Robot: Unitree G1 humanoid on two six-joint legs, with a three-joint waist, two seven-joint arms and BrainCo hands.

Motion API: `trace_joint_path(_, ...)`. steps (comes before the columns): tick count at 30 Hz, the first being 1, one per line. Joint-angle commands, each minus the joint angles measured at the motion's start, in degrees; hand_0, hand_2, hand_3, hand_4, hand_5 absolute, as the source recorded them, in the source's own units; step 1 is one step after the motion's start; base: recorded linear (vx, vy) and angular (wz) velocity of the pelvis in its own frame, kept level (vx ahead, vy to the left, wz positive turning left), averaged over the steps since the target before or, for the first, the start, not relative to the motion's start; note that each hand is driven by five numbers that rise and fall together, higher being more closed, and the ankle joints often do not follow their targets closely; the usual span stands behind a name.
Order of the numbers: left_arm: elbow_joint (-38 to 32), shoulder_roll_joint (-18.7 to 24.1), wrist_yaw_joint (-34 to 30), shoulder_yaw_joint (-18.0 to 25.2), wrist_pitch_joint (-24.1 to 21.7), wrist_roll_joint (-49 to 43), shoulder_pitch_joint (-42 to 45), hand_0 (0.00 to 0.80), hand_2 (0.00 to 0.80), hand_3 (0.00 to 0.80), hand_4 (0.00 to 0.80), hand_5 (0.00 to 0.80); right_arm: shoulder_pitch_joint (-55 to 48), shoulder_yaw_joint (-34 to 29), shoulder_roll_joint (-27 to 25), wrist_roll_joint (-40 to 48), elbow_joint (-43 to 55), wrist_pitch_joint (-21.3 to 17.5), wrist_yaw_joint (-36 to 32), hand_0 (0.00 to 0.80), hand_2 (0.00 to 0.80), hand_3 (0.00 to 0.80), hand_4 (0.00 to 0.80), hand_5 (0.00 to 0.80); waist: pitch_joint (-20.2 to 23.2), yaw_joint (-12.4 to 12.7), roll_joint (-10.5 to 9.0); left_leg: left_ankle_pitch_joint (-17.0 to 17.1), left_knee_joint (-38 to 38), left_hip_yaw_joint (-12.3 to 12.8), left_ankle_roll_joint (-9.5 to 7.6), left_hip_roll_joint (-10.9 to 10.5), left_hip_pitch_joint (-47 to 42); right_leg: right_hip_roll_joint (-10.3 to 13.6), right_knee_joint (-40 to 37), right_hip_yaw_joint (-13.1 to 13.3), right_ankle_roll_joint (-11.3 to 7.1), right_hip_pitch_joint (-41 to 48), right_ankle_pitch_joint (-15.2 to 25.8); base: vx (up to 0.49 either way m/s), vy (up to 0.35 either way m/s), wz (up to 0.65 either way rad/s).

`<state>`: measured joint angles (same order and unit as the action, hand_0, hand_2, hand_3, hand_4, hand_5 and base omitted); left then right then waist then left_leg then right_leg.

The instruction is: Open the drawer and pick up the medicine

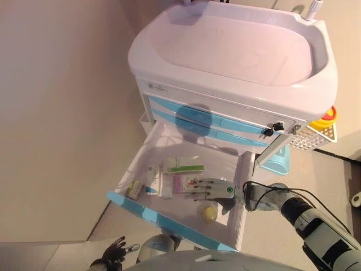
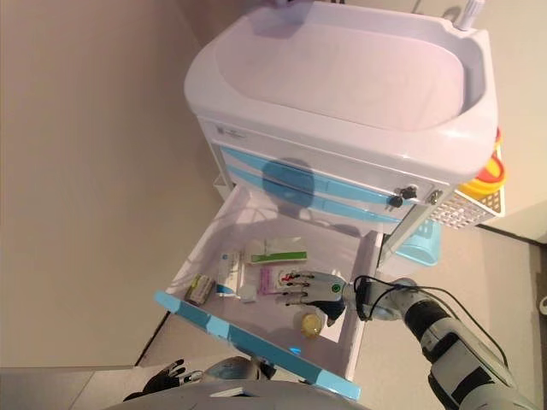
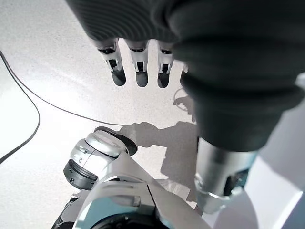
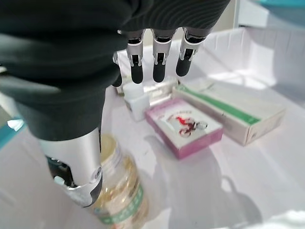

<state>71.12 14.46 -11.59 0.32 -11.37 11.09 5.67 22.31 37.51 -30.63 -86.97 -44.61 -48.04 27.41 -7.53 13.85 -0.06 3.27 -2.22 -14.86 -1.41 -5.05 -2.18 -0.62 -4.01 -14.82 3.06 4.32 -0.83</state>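
Now I see the drawer (image 1: 148,212) of the cart (image 1: 237,84) pulled open, and my right hand (image 1: 210,189) is inside it with fingers straight and apart, holding nothing. It hovers over the pink box (image 4: 185,125), which lies flat on the drawer floor. A yellow bottle (image 4: 119,188) lies just beside the thumb, at about 6 o'clock from the hand in the head views. A green-white box (image 1: 183,165) is at 11 o'clock, and more small boxes (image 1: 144,183) lie at 9 o'clock. My left hand (image 3: 138,59) hangs low above the floor, fingers relaxed, empty.
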Motion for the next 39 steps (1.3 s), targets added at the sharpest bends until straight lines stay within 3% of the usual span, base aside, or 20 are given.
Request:
trace_joint_path(1, 2.3, -0.1, 0.2, -1.2, -0.8, -1.8, -1.9, 0.000, 0.000, 0.000, 0.000, 0.000, -1.0, 1.8, 0.9, 0.1, 1.2, 1.6, 3.7, 0.000, 0.000, 0.000, 0.000, 0.000, 0.6, 1.2, -0.99, -4.7, 1.4, -1.3, -0.87, -4.0, 3.1, 4.1, 5.7, 0.2, -4.81, -1.9, -3.4, 0.011, -0.002, 0.05)
trace_joint_path(25, 2.7, -2.0, 0.7, -2.9, -1.6, -1.6, -1.7, 0.000, 0.000, 0.000, 0.000, 0.000, -5.9, -1.3, 3.6, -3.1, -6.5, 9.6, 5.9, 0.000, 0.000, 0.000, 0.000, 0.000, 0.3, 0.8, 0.00, -4.2, 1.3, -1.7, -0.66, -4.1, 3.0, 4.6, 5.9, -0.7, -4.83, -1.6, -3.4, 0.003, 0.001, 0.03)
trace_joint_path(39, 2.9, -2.1, 0.5, -3.1, -1.6, -1.7, -1.5, 0.000, 0.000, 0.000, 0.000, 0.000, -7.1, -2.7, 3.8, -3.2, -6.5, 10.8, 7.9, 0.000, 0.000, 0.000, 0.000, 0.000, 0.1, 0.4, 0.37, -4.4, 1.6, -1.5, -0.82, -4.1, 2.8, 4.8, 6.3, -0.8, -4.75, -1.6, -3.6, 0.000, 0.000, 0.00)
